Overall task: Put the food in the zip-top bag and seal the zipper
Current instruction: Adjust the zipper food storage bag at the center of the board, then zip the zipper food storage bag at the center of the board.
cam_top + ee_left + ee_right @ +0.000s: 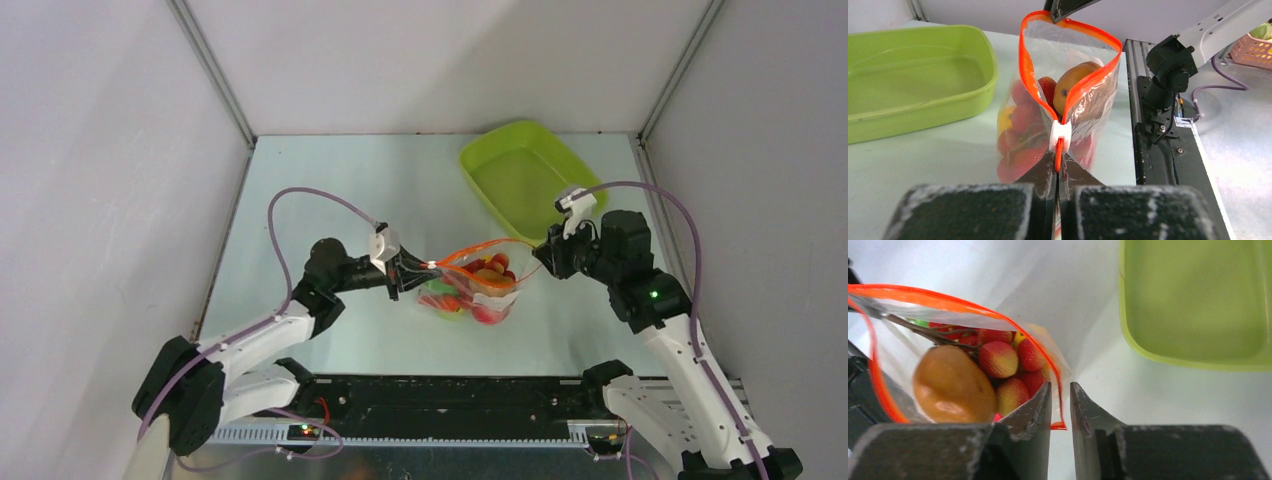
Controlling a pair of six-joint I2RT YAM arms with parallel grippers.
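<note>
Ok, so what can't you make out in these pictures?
- Right wrist: whether the right gripper pinches the zipper; its corner sits in the finger gap.
- Left wrist: that gripper is cut off by the top edge.
- Top view: food low in the zip-top bag is too small to name.

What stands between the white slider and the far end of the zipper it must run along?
Nothing visible lies on the zipper. The slider sits beside the left gripper, and the mouth gapes open beyond it. The mango lies inside the mouth; its height is unclear.
</note>
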